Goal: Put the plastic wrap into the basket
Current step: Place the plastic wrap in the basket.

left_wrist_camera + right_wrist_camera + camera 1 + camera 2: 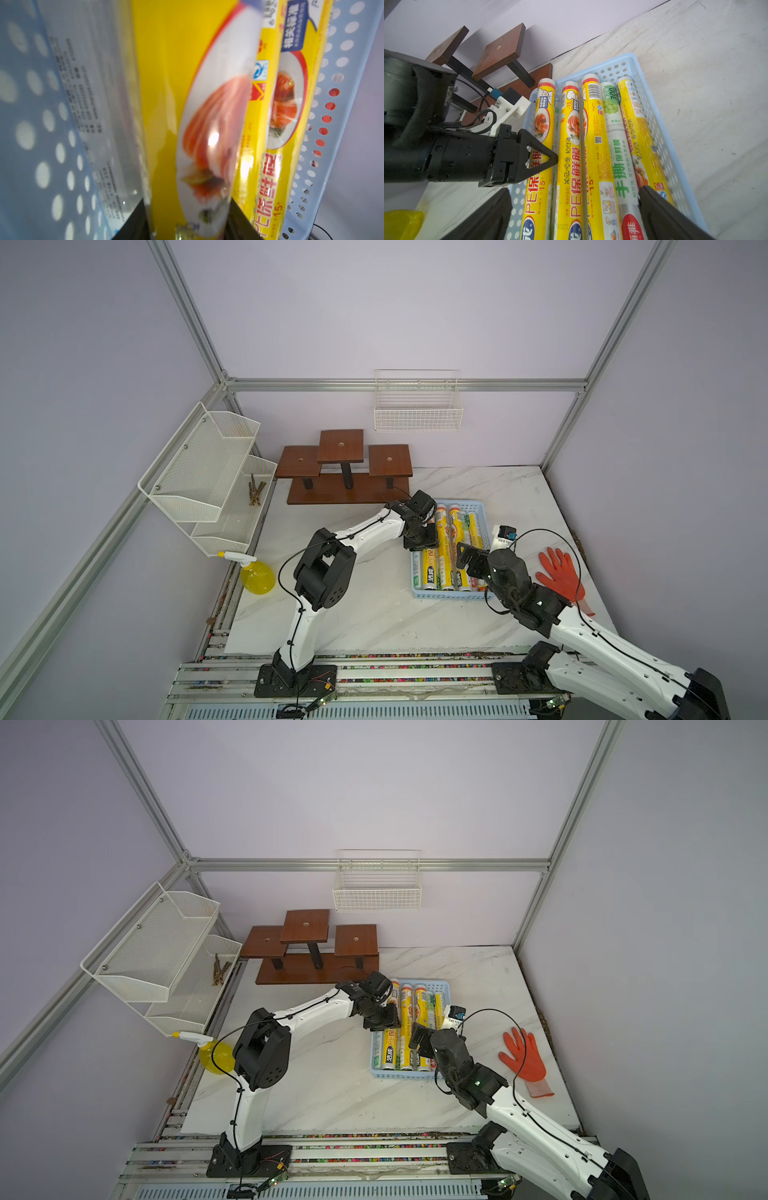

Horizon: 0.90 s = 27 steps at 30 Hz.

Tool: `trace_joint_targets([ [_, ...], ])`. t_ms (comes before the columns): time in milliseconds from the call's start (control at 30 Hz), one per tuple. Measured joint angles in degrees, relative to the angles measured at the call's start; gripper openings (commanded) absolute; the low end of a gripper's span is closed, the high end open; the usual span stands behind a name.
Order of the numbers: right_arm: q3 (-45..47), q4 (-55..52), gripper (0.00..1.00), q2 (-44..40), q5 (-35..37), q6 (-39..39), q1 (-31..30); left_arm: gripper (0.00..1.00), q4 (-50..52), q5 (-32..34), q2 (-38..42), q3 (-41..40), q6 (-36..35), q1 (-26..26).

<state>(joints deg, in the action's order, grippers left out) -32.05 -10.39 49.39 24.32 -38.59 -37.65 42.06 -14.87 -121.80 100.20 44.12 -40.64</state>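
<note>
- I am watching the basket (436, 594) sitting on the marble table (365, 614) between the two arms. The plastic wrap (593, 145) is lying inside it, the rolls packed side by side along its length.
- The left gripper (550, 159) is reaching in over the basket wall on its own arm's side. Its jaws are straddling the outermost yellow roll (544, 116) about midway along.
- In the left wrist view that roll is running straight out between the two black fingers (133, 224), which are sitting close against its sides. I cannot tell whether they are clamping it or only flanking it.
- The yellow roll is riding on top of the pile, with a pale roll with fine print (83, 93) lying lower, between it and the perforated wall.
- The right gripper (575, 190) is hovering over the near end of the basket with its jaws spread wide, gripping nothing. The white-green roll (618, 149) and its yellow neighbours are lying under the gap.
- An orange glove (559, 576) is lying on the table on the right arm's side of the basket, apart from both grippers.
</note>
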Motion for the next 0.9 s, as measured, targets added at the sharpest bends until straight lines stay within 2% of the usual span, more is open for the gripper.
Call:
trace_joint_targets([
  [100, 0.00, 0.00, 0.99, 0.00, 0.00, 0.00, 0.13, 0.53, 0.07, 0.00, -0.02, 0.09, 0.13, -0.02],
  [433, 0.00, 0.00, 0.99, -0.02, 0.02, 0.00, 0.28, 0.45, 0.87, 1.62, 0.07, 0.31, 0.87, -0.61],
  [600, 0.00, -0.46, 0.99, -0.31, 0.44, 0.35, 0.42, 0.58, 1.07, 3.15, 0.46, 0.28, 1.77, -1.31],
  [700, 0.00, -1.01, 0.99, -0.90, 0.98, 1.33, 1.18, 0.62, 1.57, 3.87, 0.96, 0.22, 1.84, -1.68],
  [900, -0.72, -2.29, 0.99, -1.55, 0.59, 3.67, 6.69, 0.64, 2.23, 5.49, 3.63, 0.09, 1.57, -1.81],
])
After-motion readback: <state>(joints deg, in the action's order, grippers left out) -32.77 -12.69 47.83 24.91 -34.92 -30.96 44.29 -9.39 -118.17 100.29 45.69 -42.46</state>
